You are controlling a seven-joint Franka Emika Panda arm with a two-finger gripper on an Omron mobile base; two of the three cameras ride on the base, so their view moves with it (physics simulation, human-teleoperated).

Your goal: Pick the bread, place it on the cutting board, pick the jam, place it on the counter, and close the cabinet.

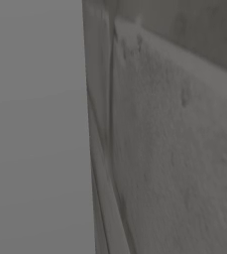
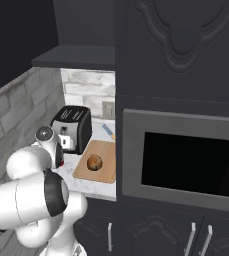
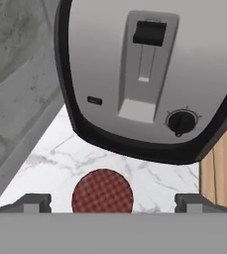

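Two fingertips of the gripper (image 3: 112, 201) stand wide apart, empty, straddling the jam (image 3: 102, 191) on the counter (image 3: 50, 158) at lower centre; bread (image 2: 94, 162) sits on the cutting board (image 2: 106, 175).

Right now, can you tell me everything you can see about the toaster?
The toaster has a black body with a matte grey end face. The hand view shows its end face: a black lever at the top of a long slot, a small black button to one side, and a round black dial near the bottom. It stands upright on the white marble counter, next to the wooden cutting board and close to the brick wall. A red jam lid sits in front of it.
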